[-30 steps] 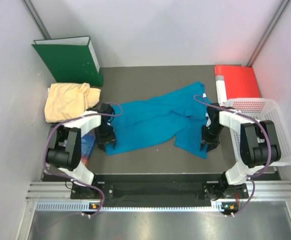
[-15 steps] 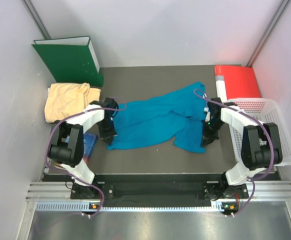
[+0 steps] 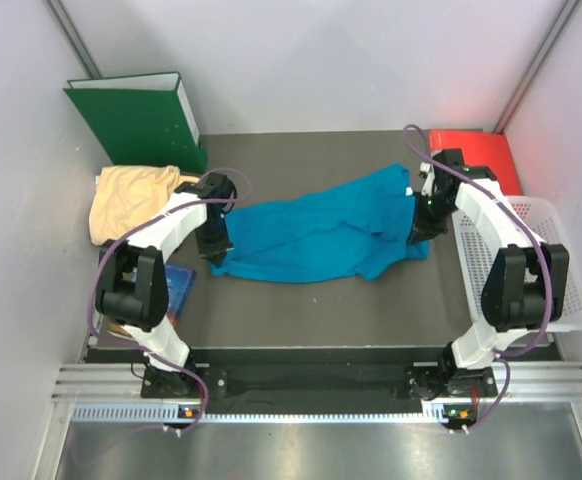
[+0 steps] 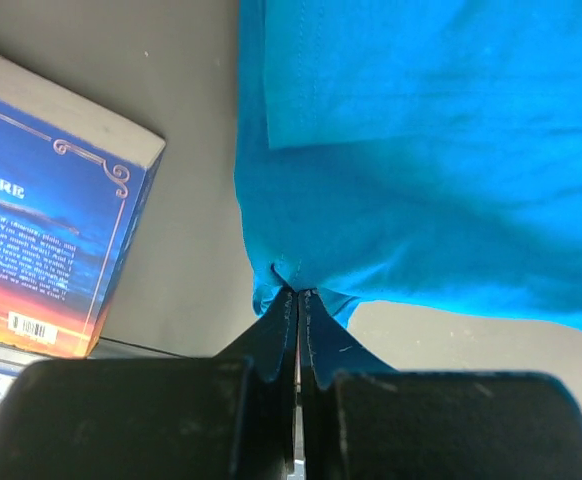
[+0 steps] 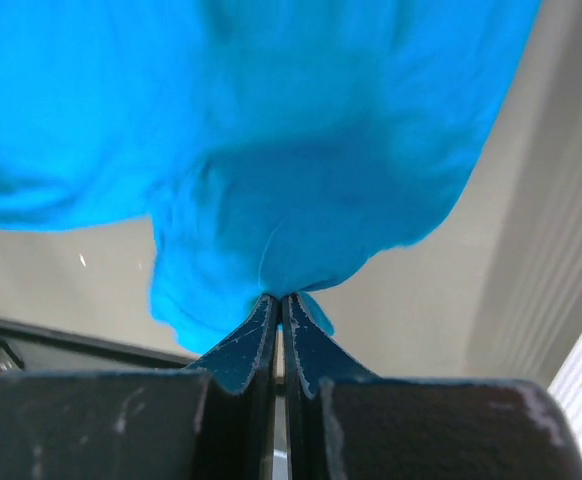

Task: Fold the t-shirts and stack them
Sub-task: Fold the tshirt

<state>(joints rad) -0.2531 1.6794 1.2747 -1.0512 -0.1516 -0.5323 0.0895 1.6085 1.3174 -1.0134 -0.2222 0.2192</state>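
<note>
The left gripper (image 4: 296,292) is clamped shut on the edge of the teal-blue t-shirt (image 4: 421,150), and the right gripper (image 5: 277,297) is pinched tight on the opposite end (a small tuft of cloth is bunched at each pair of tips). A hold at both ends is judged to be for spreading the shirt flat before folding. Both arms are reached forward, elbows bowed outward, with the shirt slung between them at mid-table. The pale yellow-orange t-shirt (image 3: 136,200) is seen folded at far left, just beside the green binder (image 3: 136,120).

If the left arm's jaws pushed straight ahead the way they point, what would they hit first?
The blue shirt: the jaws are shut on its edge. Behind the cloth, likely the table, though depth is unclear.
</note>
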